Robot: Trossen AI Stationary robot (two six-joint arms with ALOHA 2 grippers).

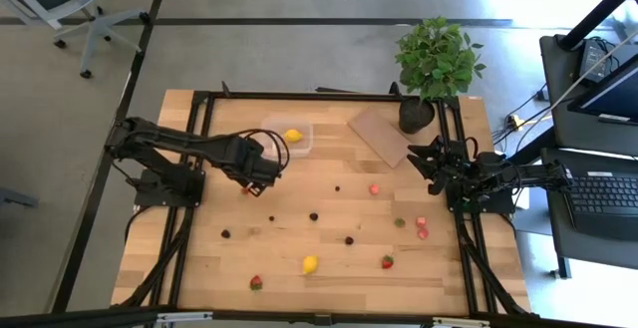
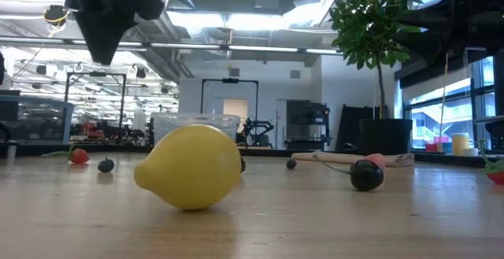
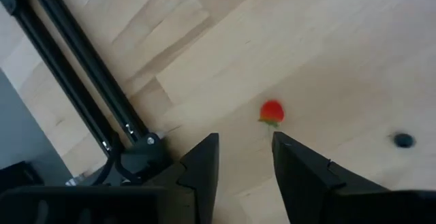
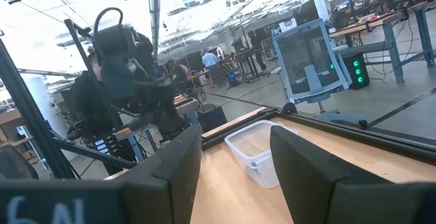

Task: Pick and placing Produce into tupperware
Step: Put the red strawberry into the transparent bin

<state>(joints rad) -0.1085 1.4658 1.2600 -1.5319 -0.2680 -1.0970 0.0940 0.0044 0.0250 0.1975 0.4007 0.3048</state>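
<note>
Robotics lab; exposed ceiling ducts [image 2: 236, 11]; workbenches [image 4: 381, 23]

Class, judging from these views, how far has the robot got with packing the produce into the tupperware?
Done: one yellow lemon lies in the tupperware. In hand: the left gripper, jaws apart and empty, hangs over a red strawberry on the table. Left: another lemon, more strawberries and dark berries lie scattered on the wood. The right gripper waits at the table's right edge, holding nothing.

wooden table [image 1: 209, 258] with scattered produce [image 1: 310, 264]
</note>
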